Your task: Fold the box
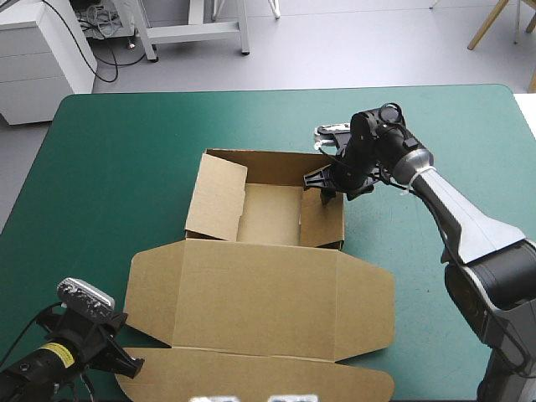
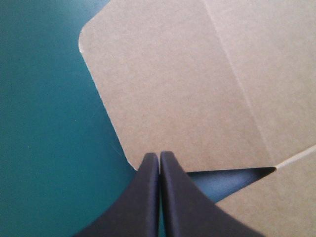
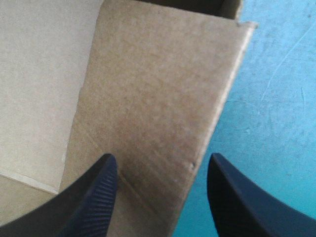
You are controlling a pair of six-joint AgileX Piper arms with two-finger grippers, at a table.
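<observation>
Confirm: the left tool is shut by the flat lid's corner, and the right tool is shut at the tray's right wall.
No: the right tool is open, straddling that right wall, as the right wrist view shows. The rest stands.

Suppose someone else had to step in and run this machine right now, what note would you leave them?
Left gripper: shut, empty, tips at a corner of the lid's side flap.
Right gripper: open, straddling the right wall, not gripping it.
The box sits mid-table as an open tray; the lid lies flat toward the near edge.
Done: far wall up; the right wall still leans outward.
To do: the left panel leans loose, seemingly untucked.
</observation>
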